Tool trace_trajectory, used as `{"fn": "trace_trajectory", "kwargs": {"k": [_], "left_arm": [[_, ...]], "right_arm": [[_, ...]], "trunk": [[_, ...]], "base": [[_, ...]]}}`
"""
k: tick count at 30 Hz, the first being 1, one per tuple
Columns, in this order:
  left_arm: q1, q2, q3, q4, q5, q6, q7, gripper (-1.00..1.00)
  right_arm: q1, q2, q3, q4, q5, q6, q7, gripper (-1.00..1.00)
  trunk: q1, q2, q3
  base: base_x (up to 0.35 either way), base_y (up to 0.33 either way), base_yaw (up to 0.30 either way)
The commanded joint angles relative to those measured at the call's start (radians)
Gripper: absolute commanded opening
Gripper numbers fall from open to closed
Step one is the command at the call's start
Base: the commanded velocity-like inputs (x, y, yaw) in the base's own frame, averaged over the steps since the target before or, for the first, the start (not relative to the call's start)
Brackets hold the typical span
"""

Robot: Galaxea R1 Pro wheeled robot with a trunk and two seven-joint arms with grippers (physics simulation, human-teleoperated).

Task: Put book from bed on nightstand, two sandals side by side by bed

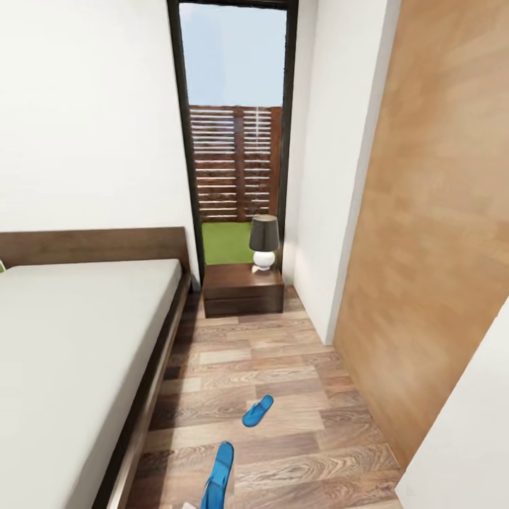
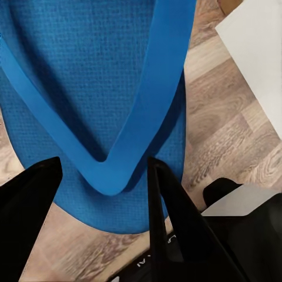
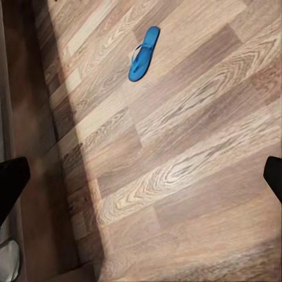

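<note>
Left wrist view: a bright blue sandal sits very close to the left gripper. It has a flat sole with a bumpy pattern and two smooth blue straps that meet in a V. The two black fingers stand on each side of that V point, one at each side of the sandal's end. They look closed on the sandal, with the wood floor behind it.

In the head view, this sandal is near the bottom edge, tipped up. The other sandal lies flat on the floor a little farther on, well apart from the first. The bed with its grey mattress runs along the left. Farther back, a dark brown nightstand stands by the bed's head with a lamp on top, in front of a tall window.

In the right wrist view, the right gripper is wide open and holds nothing. The flat sandal lies far from it.
</note>
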Motion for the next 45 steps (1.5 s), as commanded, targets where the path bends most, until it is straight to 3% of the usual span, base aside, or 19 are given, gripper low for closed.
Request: {"fn": "trace_trajectory", "kwargs": {"k": [1, 19, 45], "left_arm": [[-0.001, -0.001, -0.008, 0.002, 0.008, -0.005, -0.003, -1.00], [-0.001, -0.001, -0.008, 0.002, 0.008, -0.005, -0.003, -1.00], [-0.001, -0.001, -0.008, 0.002, 0.008, -0.006, -0.003, -1.00]], "right_arm": [[-0.001, 0.000, -0.001, 0.001, -0.006, 0.001, 0.005, 1.00], [-0.001, 0.000, -0.001, 0.001, -0.006, 0.001, 0.005, 1.00], [0.000, 0.000, -0.001, 0.001, -0.006, 0.001, 0.005, 1.00]], "trunk": [[0.001, -0.001, -0.001], [0.001, -0.001, -0.001], [0.001, -0.001, -0.001]], "base": [[0.242, 0.000, 0.000], [0.041, 0.000, 0.150], [0.297, 0.000, 0.007]]}}
